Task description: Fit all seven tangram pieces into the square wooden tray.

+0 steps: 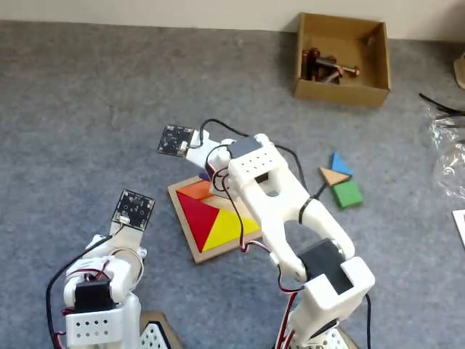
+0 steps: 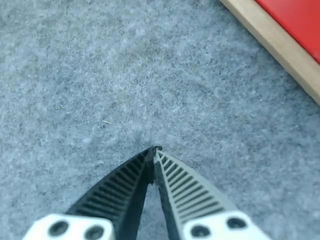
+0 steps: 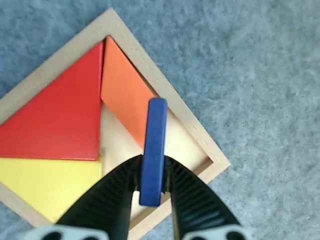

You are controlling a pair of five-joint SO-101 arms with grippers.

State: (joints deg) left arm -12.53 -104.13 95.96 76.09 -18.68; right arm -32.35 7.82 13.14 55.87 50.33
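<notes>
The square wooden tray (image 3: 130, 44) lies on the grey carpet and holds a red triangle (image 3: 60, 120), an orange parallelogram (image 3: 125, 95) and a yellow triangle (image 3: 47, 185). My right gripper (image 3: 152, 172) hangs over the tray's bare corner, shut on a dark blue piece (image 3: 154, 145) held on edge. In the high view the right arm (image 1: 261, 189) covers the tray's (image 1: 190, 240) far side. To the right lie a blue triangle (image 1: 338, 163), a tan triangle (image 1: 333, 176) and a green square (image 1: 347, 193). My left gripper (image 2: 155, 152) is shut over bare carpet beside the tray's rim (image 2: 272, 37).
A cardboard box (image 1: 341, 58) with small metal parts stands at the back right. Clear plastic wrapping (image 1: 447, 145) lies at the right edge. Open carpet stretches left of and behind the tray.
</notes>
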